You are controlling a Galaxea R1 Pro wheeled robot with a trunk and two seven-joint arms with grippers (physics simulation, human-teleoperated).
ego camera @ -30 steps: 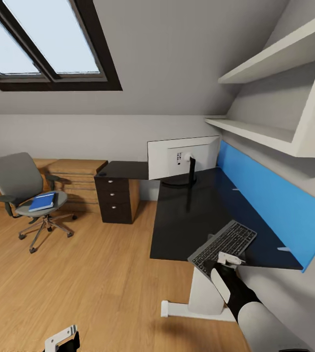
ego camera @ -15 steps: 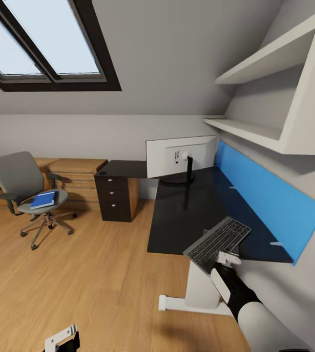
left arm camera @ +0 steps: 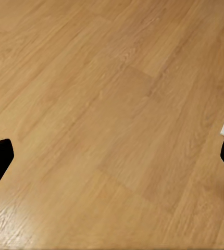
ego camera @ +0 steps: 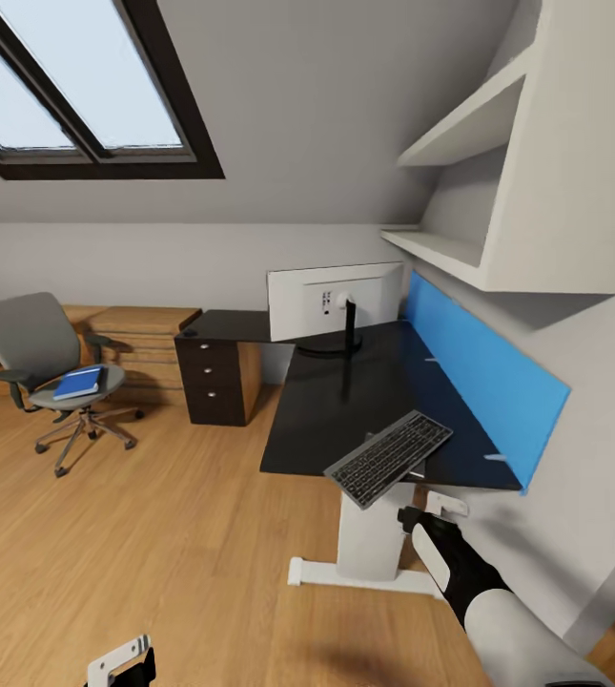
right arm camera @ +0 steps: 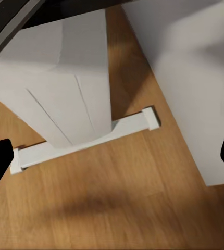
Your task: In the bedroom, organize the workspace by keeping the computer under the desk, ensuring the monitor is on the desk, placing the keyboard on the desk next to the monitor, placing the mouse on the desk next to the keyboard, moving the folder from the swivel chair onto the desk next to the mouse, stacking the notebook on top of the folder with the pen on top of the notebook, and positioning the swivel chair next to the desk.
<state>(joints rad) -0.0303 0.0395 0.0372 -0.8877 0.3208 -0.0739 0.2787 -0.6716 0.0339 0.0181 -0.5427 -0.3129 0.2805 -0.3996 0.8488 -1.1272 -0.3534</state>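
I am in the attic bedroom, on the plank floor [ego camera: 154, 534] beside the black desk [ego camera: 345, 401]. My right gripper [ego camera: 440, 506] sits just below the desk's near edge with its fingers spread wide and holding nothing; the right wrist view looks past them onto the white desk leg [right arm camera: 65, 88]. My left gripper [ego camera: 121, 660] hangs low over bare floor, also wide open and empty. The keyboard [ego camera: 389, 457] lies skewed at the desk's near edge, one corner overhanging, well apart from the monitor [ego camera: 336, 301] at the far end. To finish this step well, I should push it fully onto the top and toward the monitor, squaring it. The blue folder [ego camera: 79, 383] waits on the chair [ego camera: 50, 367] across the room.
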